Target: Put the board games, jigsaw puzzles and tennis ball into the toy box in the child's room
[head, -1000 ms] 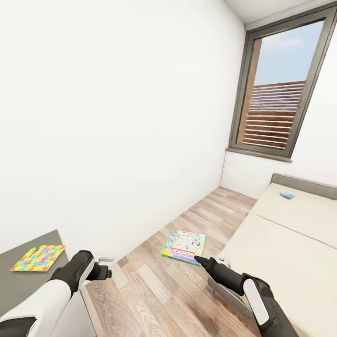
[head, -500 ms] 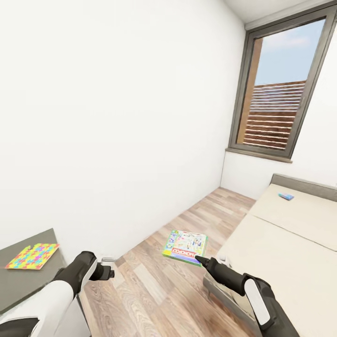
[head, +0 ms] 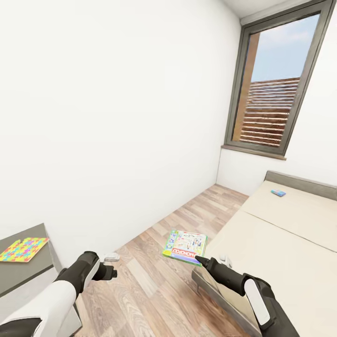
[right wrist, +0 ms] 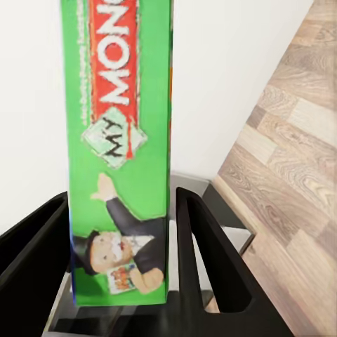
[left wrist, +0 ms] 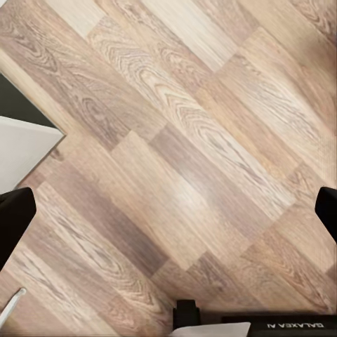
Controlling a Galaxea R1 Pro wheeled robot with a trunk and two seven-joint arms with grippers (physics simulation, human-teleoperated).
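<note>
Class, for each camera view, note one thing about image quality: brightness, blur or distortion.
Head view: evenly bright, wide-angle stretch slants the window. Left wrist view: floor grain sharp, soft glare near the centre. Right wrist view: green game box looms close, its print slightly soft.

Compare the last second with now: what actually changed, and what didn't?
The whole view swung right, so that is the camera, not the things. The right claw stays shut on the green-edged board game; the left claw stays open. The jigsaw puzzle and small blue game lie unmoved.
</note>
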